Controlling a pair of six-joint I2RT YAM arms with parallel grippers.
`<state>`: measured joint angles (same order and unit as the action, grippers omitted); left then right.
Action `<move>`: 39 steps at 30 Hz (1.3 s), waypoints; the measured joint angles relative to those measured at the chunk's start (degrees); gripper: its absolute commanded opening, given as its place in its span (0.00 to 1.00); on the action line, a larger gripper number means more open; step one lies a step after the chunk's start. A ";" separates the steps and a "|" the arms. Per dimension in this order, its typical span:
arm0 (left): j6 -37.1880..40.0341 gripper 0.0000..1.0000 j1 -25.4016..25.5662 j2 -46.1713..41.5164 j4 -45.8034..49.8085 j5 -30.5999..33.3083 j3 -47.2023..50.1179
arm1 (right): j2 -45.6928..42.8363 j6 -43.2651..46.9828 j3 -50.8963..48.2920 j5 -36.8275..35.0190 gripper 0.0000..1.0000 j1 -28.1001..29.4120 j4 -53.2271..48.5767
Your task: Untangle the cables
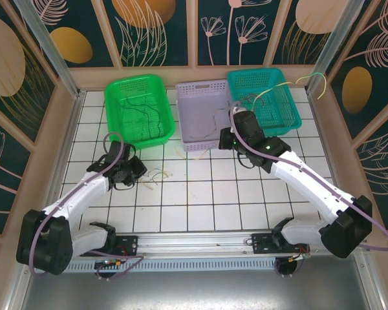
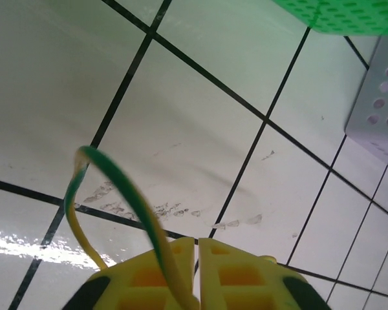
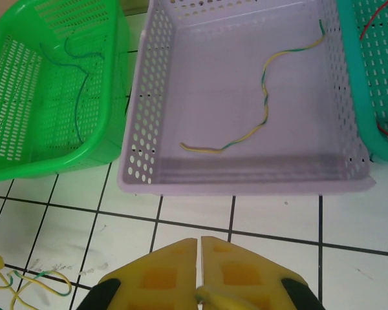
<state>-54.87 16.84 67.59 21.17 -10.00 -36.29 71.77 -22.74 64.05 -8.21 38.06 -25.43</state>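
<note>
Left tool (image 2: 198, 261) slightly open at green-yellow cable (image 2: 124, 184). Right tool (image 3: 199, 261) pressed fully closed; whether it holds anything, cannot tell.

Enclosure comprises a white tiled table top (image 1: 200, 200) with dark grid lines, a beige wooden rim (image 1: 48, 147), dark teal wall panels (image 1: 158, 32) bearing gold ovals and pale botanical outlines, evenly lit.
</note>
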 measured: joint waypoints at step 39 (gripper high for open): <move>12.85 0.59 11.23 15.50 -13.00 -16.94 -42.03 | 9.42 9.79 6.99 26.69 0.00 2.21 0.44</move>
<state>-42.02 28.08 83.09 8.16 -26.94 -78.32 81.19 -12.95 71.05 18.48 40.27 -24.99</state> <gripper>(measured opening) 0.606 0.054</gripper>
